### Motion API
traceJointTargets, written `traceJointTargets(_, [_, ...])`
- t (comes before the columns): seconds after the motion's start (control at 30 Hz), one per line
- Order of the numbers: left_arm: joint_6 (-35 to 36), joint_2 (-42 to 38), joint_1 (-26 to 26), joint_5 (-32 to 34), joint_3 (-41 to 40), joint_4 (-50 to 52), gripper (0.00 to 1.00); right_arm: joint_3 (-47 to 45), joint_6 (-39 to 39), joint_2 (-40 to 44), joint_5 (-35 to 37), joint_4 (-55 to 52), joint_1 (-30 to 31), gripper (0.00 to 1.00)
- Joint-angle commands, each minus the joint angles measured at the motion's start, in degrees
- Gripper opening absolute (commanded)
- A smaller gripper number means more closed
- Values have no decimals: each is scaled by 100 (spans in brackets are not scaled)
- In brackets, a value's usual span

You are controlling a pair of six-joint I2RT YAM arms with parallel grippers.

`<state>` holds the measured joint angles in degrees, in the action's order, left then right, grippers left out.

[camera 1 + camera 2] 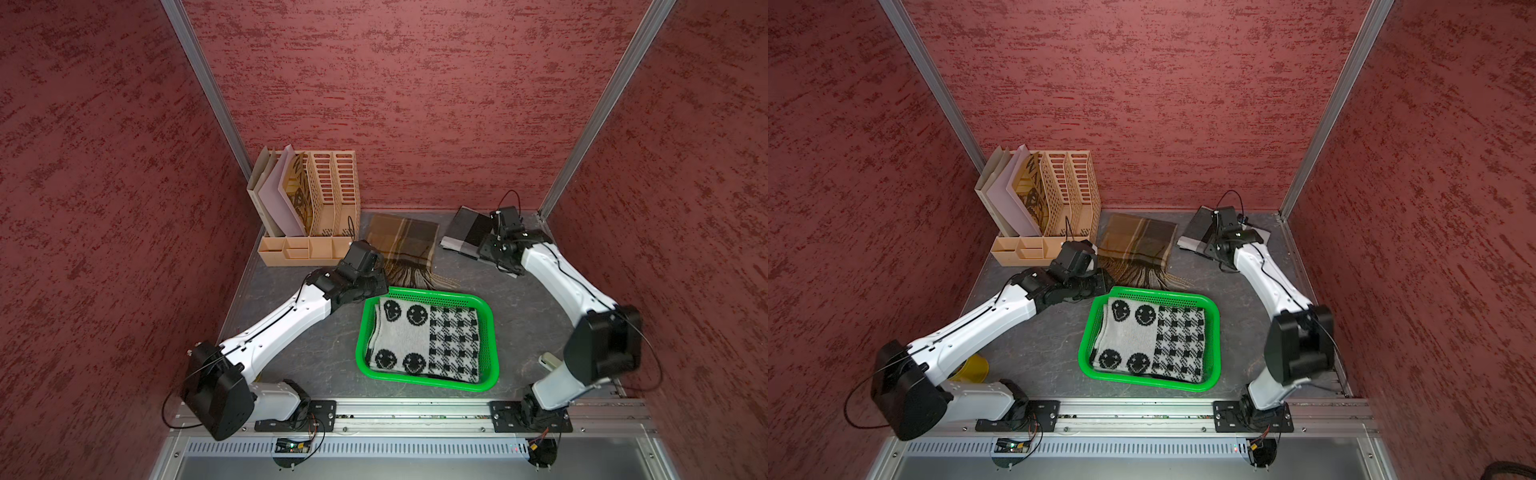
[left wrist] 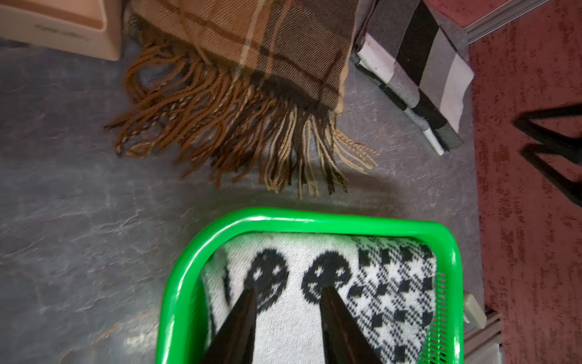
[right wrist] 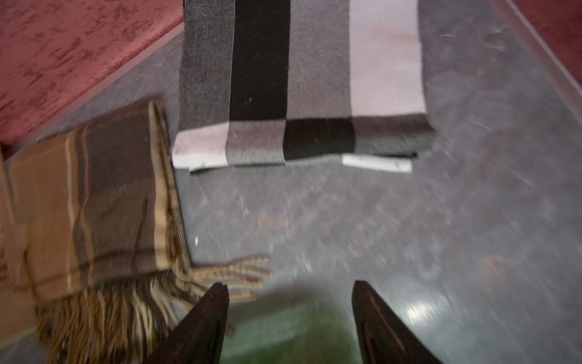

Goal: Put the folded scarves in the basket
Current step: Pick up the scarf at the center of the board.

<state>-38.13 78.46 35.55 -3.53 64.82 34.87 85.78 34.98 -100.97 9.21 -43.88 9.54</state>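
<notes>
The folded scarf [image 1: 424, 338], white knit with black smiley faces and a houndstooth half, lies flat inside the green basket [image 1: 432, 296]; both top views show it. My left gripper [image 2: 288, 290] hangs over the basket's far left corner. Its jaws stand open above the smiley faces [image 2: 326, 271] with nothing between them. My right gripper [image 3: 289, 283] is at the back right, above bare table in front of a grey and black checked scarf [image 3: 299, 78]. It is open and empty. That view is blurred.
A brown plaid fringed scarf [image 1: 405, 245] lies just behind the basket. The checked scarf [image 1: 465, 232] sits in the back right corner. A tan slotted file organiser [image 1: 316, 208] stands at the back left. A yellow object [image 1: 971, 368] shows under the left arm.
</notes>
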Motion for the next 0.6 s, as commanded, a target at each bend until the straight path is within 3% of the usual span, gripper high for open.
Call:
traceJointTargets(0.0, [-10, 321, -69, -588, 329, -726, 37, 1134, -480, -1168, -260, 161, -232, 67])
traceJointTargets(0.17, [-7, 788, -116, -948, 701, -1211, 37, 2447, -672, -2602, -240, -291, -433, 68])
traceJointTargets(0.33, [12, 1209, -153, -1314, 986, -1625, 39, 2816, -1332, -3232, -552, -780, -433, 68])
traceJointTargets(0.57, [504, 2388, -22, -1958, 1667, -2458, 42, 1011, -1872, -2249, -328, -555, -371, 68])
